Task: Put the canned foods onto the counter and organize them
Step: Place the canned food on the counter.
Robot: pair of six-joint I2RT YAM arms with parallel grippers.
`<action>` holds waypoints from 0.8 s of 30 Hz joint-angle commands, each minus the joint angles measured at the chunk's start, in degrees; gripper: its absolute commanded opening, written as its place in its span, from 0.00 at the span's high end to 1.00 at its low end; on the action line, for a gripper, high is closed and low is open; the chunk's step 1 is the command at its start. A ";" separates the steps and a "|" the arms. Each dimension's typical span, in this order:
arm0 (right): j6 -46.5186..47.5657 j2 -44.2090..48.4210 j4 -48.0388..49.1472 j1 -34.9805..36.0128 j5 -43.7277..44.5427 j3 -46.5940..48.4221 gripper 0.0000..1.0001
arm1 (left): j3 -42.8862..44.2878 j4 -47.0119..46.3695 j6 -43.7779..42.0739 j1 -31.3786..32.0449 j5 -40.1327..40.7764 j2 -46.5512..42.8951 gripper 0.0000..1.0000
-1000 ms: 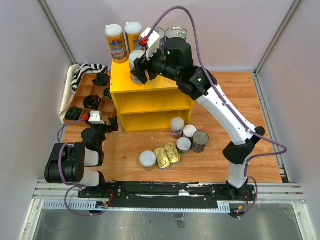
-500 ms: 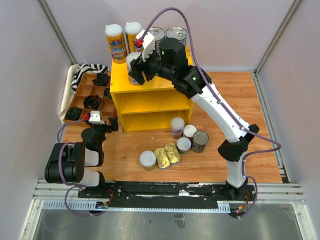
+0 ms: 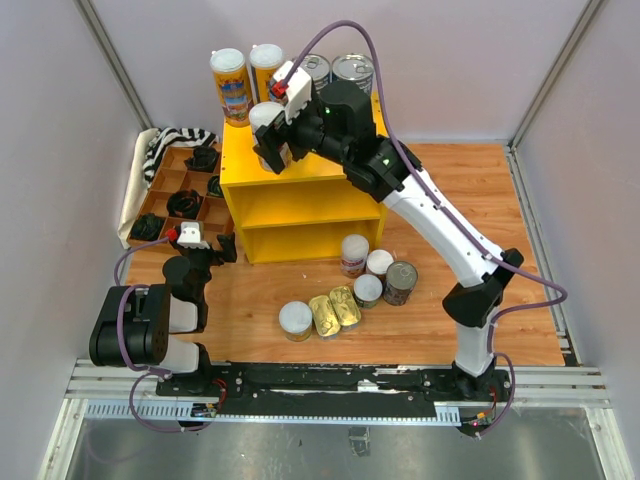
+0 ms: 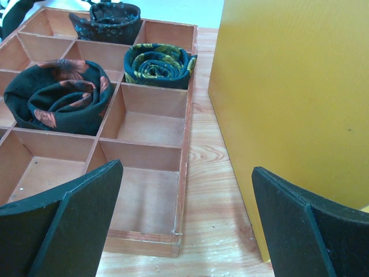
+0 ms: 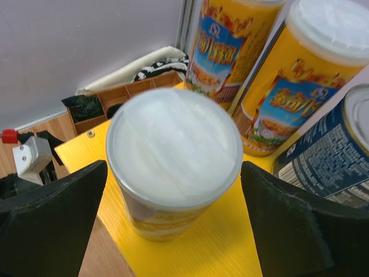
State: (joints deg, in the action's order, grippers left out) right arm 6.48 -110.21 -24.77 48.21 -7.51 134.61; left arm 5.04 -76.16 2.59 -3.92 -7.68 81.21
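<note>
The yellow counter [image 3: 305, 190] carries two tall white-lidded tins [image 3: 229, 86] and two silver-topped cans [image 3: 353, 69] at the back of its top. A white-lidded can [image 3: 267, 118] [image 5: 173, 156] stands upright near the top's front left corner. My right gripper [image 3: 272, 142] [image 5: 173, 170] is open around it, a finger on each side with a gap to the can. Several more cans [image 3: 379, 265] and two flat gold tins [image 3: 335, 310] sit on the table in front of the counter. My left gripper [image 3: 222, 249] [image 4: 185, 168] is open and empty, low beside the counter's left wall [image 4: 288, 98].
A brown divided tray [image 3: 165, 178] [image 4: 185, 144] with rolled dark cloths [image 4: 57, 98] lies left of the counter. A striped cloth [image 3: 175, 140] hangs at its far end. Grey walls close in the back and sides.
My right gripper has opened and let go of the white-lidded can on the counter's top, and the arm has shifted slightly left. The left arm has not moved.
</note>
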 commanded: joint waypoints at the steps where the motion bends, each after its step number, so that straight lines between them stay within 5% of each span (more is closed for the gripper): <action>1: 0.38 5.82 6.38 -0.16 2.77 -8.46 0.01 | 0.59 -0.95 -0.68 0.28 -0.32 0.35 0.00; 11: -0.10 14.90 17.05 -0.72 4.39 -27.78 0.02 | 0.59 -0.95 -0.74 0.28 -0.31 0.35 0.00; 21: -0.08 11.30 16.29 -0.85 1.43 -24.90 0.49 | 0.65 -0.96 -0.74 0.25 -0.36 0.35 0.00; 24: -0.24 9.69 16.33 -0.95 1.03 -23.60 0.53 | 0.61 -1.00 -0.74 0.24 -0.31 0.35 0.00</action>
State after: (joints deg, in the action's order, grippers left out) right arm 6.17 -98.26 -10.28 48.07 -5.80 108.29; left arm 5.04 -76.14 2.59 -3.92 -7.68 81.21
